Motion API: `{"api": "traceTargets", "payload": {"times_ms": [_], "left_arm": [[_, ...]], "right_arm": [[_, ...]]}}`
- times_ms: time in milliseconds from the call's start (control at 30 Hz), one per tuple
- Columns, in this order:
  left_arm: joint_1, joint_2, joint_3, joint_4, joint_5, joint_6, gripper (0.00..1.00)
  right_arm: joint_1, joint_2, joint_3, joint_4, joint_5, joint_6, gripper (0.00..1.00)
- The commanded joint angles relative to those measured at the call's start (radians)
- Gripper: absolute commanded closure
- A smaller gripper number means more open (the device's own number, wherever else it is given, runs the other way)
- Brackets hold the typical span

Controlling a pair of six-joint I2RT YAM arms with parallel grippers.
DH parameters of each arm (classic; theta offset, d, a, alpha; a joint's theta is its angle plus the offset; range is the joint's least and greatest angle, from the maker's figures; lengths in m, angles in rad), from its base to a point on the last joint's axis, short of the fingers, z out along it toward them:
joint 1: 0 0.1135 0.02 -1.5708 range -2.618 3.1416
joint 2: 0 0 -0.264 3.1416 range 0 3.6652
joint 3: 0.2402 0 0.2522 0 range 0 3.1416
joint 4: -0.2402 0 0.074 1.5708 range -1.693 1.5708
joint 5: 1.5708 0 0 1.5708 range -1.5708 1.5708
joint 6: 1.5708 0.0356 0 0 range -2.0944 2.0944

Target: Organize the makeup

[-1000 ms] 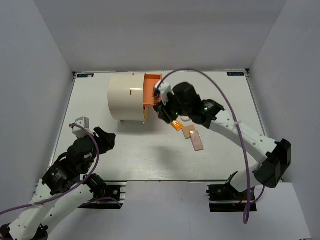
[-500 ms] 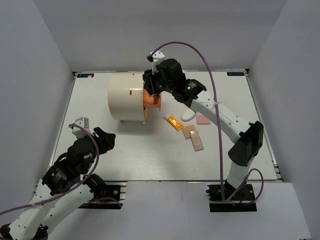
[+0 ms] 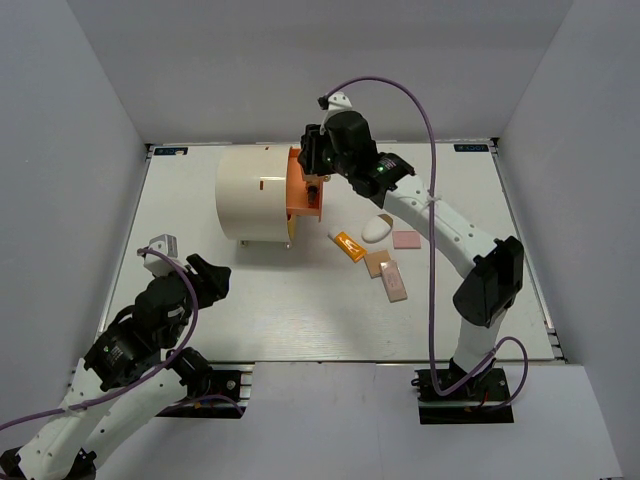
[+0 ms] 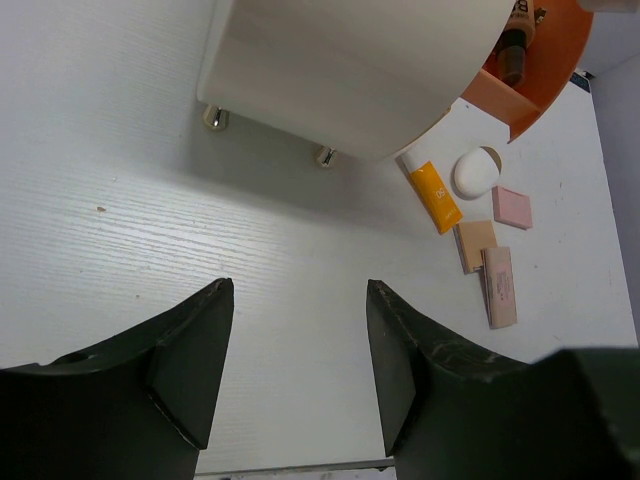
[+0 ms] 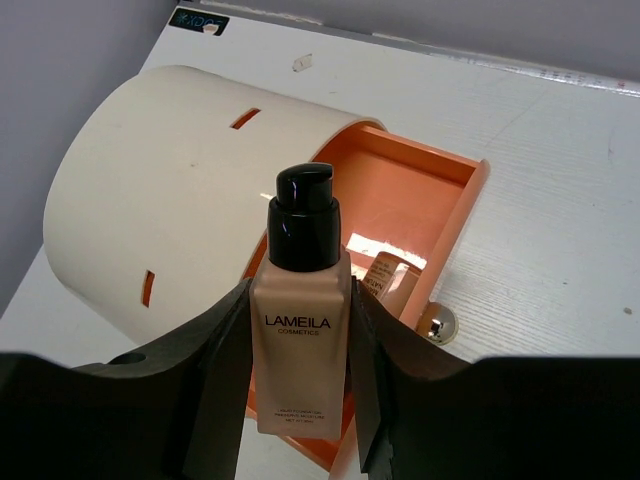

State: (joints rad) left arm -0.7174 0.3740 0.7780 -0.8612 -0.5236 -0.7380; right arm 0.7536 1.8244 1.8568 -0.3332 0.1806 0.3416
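Top external view: white table (image 3: 200, 330) bearing a cream cylinder (image 3: 252, 195) laid on its side, with its orange drawer (image 3: 303, 188) pulled out toward the right. The right gripper (image 3: 313, 172) is poised over that drawer, its arm reaching across from the near right corner. Loose makeup lies in a cluster just right of the drawer: orange-and-white tube (image 3: 347, 244), white oval compact (image 3: 377, 229), pink square (image 3: 405, 239), beige square piece (image 3: 377, 263) and beige long piece (image 3: 394, 281), the two beige pieces touching. The left gripper (image 3: 212, 278) sits at the near left of the table, well apart from the cluster. Left wrist view: the left gripper's fingers (image 4: 190, 360) are spread with only bare table between them, grasping nothing. Beyond them are the cylinder on its gold feet (image 4: 212, 118), a brown bottle (image 4: 512, 50) inside the drawer, and the same five loose pieces to the right. Right wrist view: the right gripper's fingers (image 5: 225, 370) are clamped on either side of a foundation bottle (image 5: 300, 330), tan with a black pump cap and printed LAMEILA COSMETICS, held upright above the near rim of the open drawer. A tan tube (image 5: 395, 282) lies inside the drawer; a gold knob (image 5: 437, 323) shows at its front edge.
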Motion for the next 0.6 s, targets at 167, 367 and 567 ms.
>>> {"api": "traceTargets", "payload": {"times_ms": [167, 367, 567], "left_arm": [[-0.005, 0.003, -0.003, -0.002, -0.012, -0.001, 0.34], [-0.005, 0.000, -0.005, -0.006, -0.013, -0.001, 0.34], [-0.005, -0.001, -0.005, -0.002, -0.013, -0.001, 0.34]], "right_arm": [[0.000, 0.032, 0.048, 0.072, -0.021, 0.036, 0.51], [-0.002, 0.041, 0.048, 0.063, -0.044, 0.046, 0.48], [0.000, 0.023, 0.042, 0.068, -0.108, 0.027, 0.50]]}}
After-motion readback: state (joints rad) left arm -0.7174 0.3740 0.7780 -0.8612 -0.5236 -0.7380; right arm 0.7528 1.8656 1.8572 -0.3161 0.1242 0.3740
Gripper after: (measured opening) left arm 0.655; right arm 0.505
